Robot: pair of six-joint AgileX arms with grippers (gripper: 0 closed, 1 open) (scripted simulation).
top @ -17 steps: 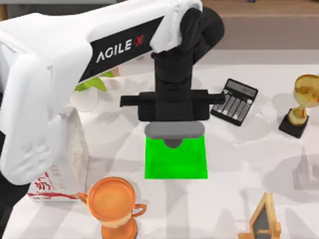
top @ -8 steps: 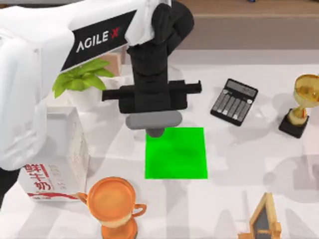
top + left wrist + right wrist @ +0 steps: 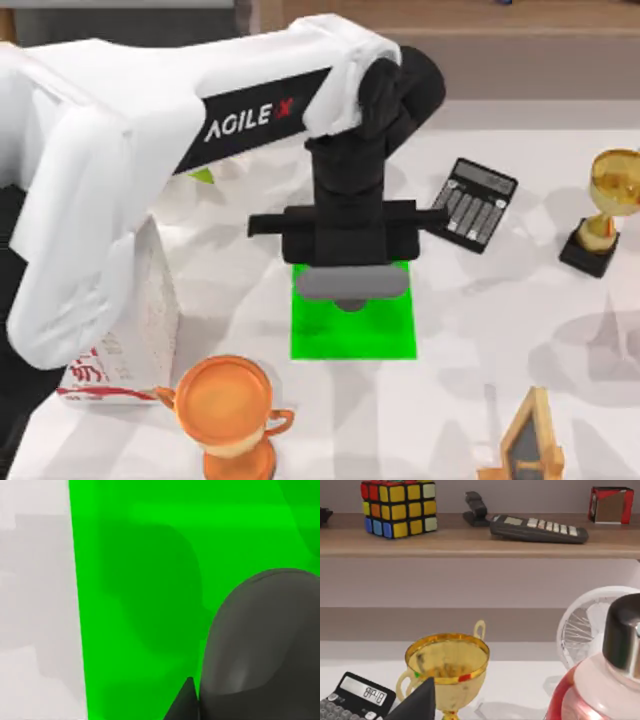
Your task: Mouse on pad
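top view: left hand (image 3: 349, 296) returned over pad (image 3: 353, 335) with mouse (image 3: 260, 645).

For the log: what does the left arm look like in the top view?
The left arm has bulky glossy white shells with a black panel lettered AGILE in white and X in red. Its wrist is black, ending in a black crossbar at the end effector.

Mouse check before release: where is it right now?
In the top view, the grey mouse hangs under the left gripper over the green pad's far edge, near the table's middle, left of the calculator.
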